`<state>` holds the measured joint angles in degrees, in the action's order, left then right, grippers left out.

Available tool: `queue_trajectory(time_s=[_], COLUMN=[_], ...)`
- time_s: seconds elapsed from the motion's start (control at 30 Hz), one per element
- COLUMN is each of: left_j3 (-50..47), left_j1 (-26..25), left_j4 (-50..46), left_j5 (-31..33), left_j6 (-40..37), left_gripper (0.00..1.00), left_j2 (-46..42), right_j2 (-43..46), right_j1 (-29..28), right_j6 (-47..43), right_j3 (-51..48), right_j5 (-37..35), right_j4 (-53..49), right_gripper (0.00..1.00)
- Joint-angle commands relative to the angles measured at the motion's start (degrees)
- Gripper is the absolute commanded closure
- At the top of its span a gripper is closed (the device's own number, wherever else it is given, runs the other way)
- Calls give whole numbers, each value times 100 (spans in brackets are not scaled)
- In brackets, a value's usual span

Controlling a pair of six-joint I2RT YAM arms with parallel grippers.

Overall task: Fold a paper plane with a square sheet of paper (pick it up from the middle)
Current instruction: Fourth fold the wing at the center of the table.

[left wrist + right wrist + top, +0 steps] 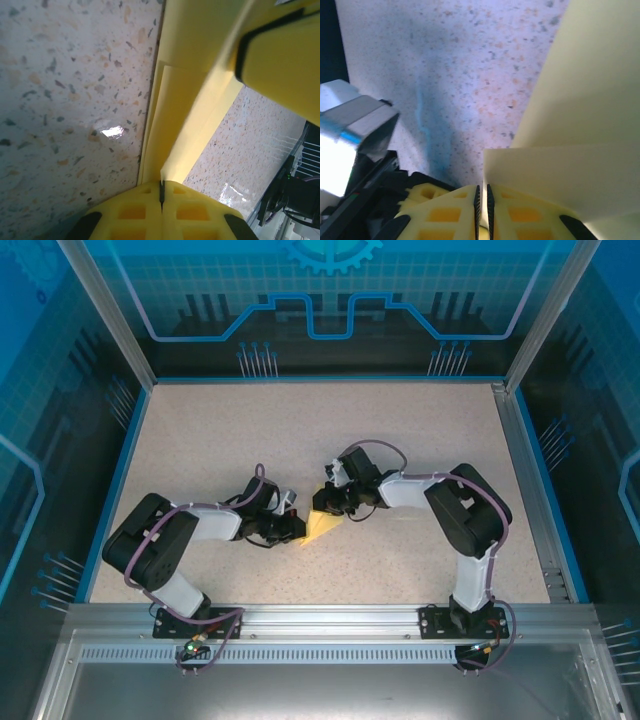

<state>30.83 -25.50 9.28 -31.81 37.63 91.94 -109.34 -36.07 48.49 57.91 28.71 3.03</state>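
The folded yellow paper [322, 526] sits at the middle of the table [200, 440], pinched at its 9 o'clock edge by the left gripper [297, 528], fingers pressed together on it, and at 12 o'clock by the right gripper [327, 503], its fingers a slit apart around the sheet.
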Motion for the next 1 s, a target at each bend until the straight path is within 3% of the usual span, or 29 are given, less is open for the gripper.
queue_trajectory(time_s=[0.0,0.97], left_j3=[89,-86], left_j1=[71,71], left_j4=[-176,-35], left_j5=[-97,4], left_j6=[105,263], left_gripper=[99,99], left_j2=[57,-106], right_j2=[-105,-428], right_j1=[-38,117], right_j6=[33,-278], right_j3=[102,212], right_j5=[-122,73], right_j4=[-187,-192], right_gripper=[85,84])
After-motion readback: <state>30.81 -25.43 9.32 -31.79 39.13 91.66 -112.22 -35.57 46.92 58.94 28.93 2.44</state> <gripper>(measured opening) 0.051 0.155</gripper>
